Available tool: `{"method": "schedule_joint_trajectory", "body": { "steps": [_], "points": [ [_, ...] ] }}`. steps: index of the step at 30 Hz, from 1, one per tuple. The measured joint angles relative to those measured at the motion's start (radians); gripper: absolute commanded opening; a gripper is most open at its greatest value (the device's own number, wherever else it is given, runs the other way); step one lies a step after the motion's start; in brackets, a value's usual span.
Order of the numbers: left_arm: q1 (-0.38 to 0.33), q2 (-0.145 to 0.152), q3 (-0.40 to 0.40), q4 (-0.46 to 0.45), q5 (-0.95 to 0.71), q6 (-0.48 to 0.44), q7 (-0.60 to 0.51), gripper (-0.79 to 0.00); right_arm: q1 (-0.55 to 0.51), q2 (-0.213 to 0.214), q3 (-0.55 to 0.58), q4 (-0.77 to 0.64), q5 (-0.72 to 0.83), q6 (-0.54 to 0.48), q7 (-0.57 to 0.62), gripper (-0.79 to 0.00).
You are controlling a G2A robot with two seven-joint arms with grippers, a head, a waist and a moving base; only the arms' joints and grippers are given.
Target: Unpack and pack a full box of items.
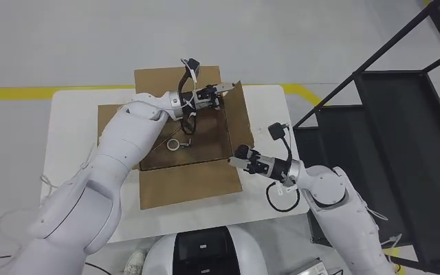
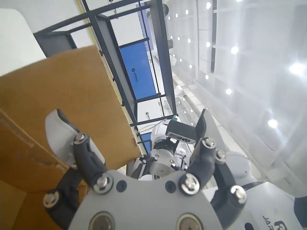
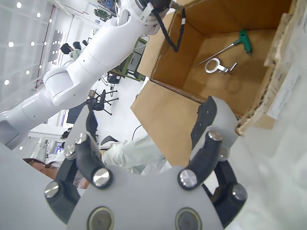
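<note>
Top view is showing the box (image 1: 206, 148) standing open on the table (image 1: 69, 137), with a green-handled hex key (image 3: 244, 39) and a metal ring part (image 3: 215, 66) lying on its floor. The left gripper (image 1: 218, 93) is hanging at the far right corner beside the raised flap (image 1: 237, 117), claw released and empty. The right gripper (image 1: 240, 157) is sitting just outside the near right corner, likewise spread and holding nothing. Unpacking seems to be underway with 2 items left, so the left claw should be descending clear of the flap and straddling the green handle crosswise. A white label (image 3: 285, 96) is showing on the box's outer side, its print too small to read.
</note>
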Motion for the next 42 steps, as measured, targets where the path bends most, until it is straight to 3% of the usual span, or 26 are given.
{"method": "schedule_joint_trajectory", "body": {
  "steps": [8,11,16,23,28,30,34,37,42],
  "points": [
    [-0.049,0.078,-0.102,0.036,0.040,-0.071,-0.090,0.000,-0.030,0.008,0.058,0.031,-0.014,0.019,-0.070,0.000],
    [-0.045,0.127,-0.148,0.001,0.062,-0.053,-0.122,0.000,-0.029,0.010,0.069,0.040,-0.045,0.042,-0.099,0.000],
    [0.018,0.232,-0.254,-0.147,0.119,-0.007,-0.166,0.000,-0.012,0.010,0.064,0.064,-0.098,0.098,-0.143,0.000],
    [0.224,0.388,-0.496,-0.475,0.231,0.118,-0.252,0.000,0.051,0.004,-0.004,0.146,-0.206,0.182,-0.201,0.000],
    [0.450,0.477,-0.715,-0.770,0.382,0.234,-0.242,0.000,0.100,-0.004,-0.066,0.205,-0.266,0.219,-0.246,0.000],
    [0.542,0.501,-0.796,-0.877,0.429,0.266,-0.246,0.000,0.117,-0.007,-0.089,0.217,-0.286,0.226,-0.253,0.000],
    [0.673,0.530,-0.920,-1.004,0.463,0.305,-0.241,0.000,0.143,-0.012,-0.131,0.231,-0.302,0.229,-0.251,0.000],
    [0.729,0.541,-0.980,-1.037,0.476,0.326,-0.218,0.000,0.164,-0.017,-0.172,0.245,-0.314,0.234,-0.235,0.000],
    [0.762,0.551,-1.022,-1.048,0.479,0.335,-0.186,0.000,0.184,-0.024,-0.226,0.240,-0.325,0.245,-0.223,0.000]
  ]
}}
